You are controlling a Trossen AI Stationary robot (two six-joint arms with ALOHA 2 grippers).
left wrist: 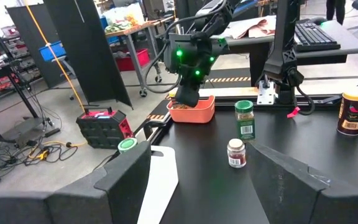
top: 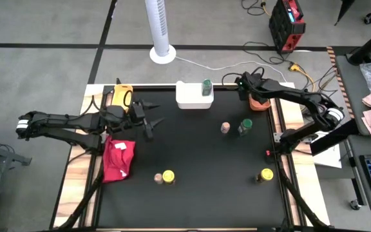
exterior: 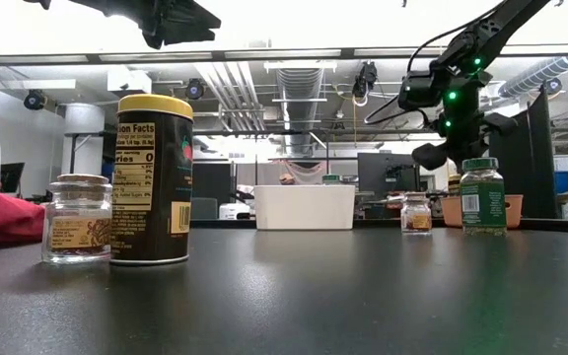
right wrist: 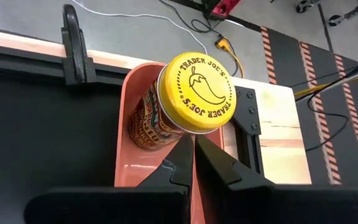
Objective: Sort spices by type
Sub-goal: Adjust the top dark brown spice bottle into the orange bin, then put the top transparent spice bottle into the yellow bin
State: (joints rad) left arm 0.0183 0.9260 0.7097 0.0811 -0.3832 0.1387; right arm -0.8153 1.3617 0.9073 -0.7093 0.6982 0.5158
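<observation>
While the right hand [right wrist: 193, 163] is held with fingers nearly closed above the orange tray [right wrist: 143, 163] at the far right, a yellow-lidded spice jar [right wrist: 185, 102] stands tilted inside it; the left hand [top: 152, 120] is spread wide.

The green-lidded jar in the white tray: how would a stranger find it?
Find the white rectangular tray at the black table's far edge. The green-lidded spice jar stands in the tray's right end, the only jar inside it; the other green-lidded jar stands on the mat.
</observation>
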